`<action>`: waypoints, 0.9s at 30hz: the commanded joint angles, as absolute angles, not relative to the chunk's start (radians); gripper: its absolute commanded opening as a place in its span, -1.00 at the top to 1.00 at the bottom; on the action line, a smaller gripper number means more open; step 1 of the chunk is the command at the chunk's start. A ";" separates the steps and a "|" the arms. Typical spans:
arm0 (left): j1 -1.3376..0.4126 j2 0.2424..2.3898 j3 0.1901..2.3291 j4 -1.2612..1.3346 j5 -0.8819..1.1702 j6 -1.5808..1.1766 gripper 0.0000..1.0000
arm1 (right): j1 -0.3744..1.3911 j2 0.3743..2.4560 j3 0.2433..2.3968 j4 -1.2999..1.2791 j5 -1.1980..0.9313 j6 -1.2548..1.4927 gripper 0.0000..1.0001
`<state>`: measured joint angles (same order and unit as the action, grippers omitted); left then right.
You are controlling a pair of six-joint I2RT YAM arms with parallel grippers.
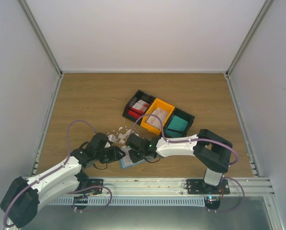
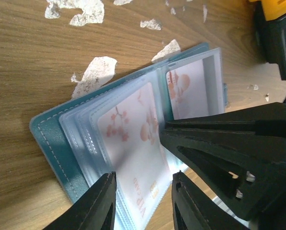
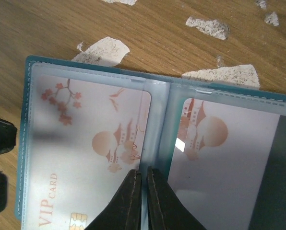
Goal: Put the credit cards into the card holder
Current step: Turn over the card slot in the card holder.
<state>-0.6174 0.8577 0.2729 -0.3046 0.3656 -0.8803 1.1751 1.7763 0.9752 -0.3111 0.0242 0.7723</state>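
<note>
From above, shows only a sliver of the card holder (image 1: 125,164) under both wrists; what look like cards lie in two of the bins (image 1: 164,102). From the right wrist, crops its lower and right parts and the VIP card (image 3: 85,143). From the left wrist, half masks the second card (image 2: 191,91) behind the right gripper (image 2: 166,132).

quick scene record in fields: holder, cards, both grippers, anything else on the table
holder: open on the table, clear sleeves facing up
cards: VIP card in one sleeve, second card in the facing sleeve
left gripper: open, fingers above the holder's edge
right gripper: shut, tips at the fold between the two sleeves
bins: row of three beyond the holder, what look like cards in two
scraps: white bits on the wood by the holder
</note>
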 commanded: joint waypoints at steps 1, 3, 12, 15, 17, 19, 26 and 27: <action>-0.623 0.808 0.261 -0.304 0.355 -0.900 0.28 | 1.174 1.853 0.909 -0.352 0.004 0.764 0.86; -0.623 0.814 0.262 -0.302 0.363 -0.902 0.28 | 1.172 1.859 0.903 -0.345 -0.017 0.762 0.88; -0.623 0.873 0.271 -0.301 0.347 -0.909 0.13 | 1.163 1.872 0.872 -0.316 -0.052 0.762 0.92; -0.623 0.868 0.275 -0.305 0.345 -0.910 0.12 | 1.161 1.876 0.868 -0.312 -0.056 0.762 0.92; -0.623 0.861 0.276 -0.307 0.349 -0.913 0.12 | 1.160 1.876 0.868 -0.308 -0.057 0.762 0.93; -0.623 0.856 0.269 -0.298 0.359 -0.914 0.15 | 1.160 1.876 0.867 -0.306 -0.057 0.762 0.93; -0.623 0.858 0.256 -0.252 0.396 -0.916 0.38 | 1.158 1.876 0.864 -0.299 -0.061 0.762 0.94; -0.623 0.854 0.258 -0.254 0.397 -0.916 0.40 | 1.158 1.875 0.864 -0.298 -0.061 0.763 0.94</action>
<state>-0.6174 0.8661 0.2691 -0.3016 0.3752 -0.9096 1.1545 1.7790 0.9310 -0.1959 -0.0391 0.7712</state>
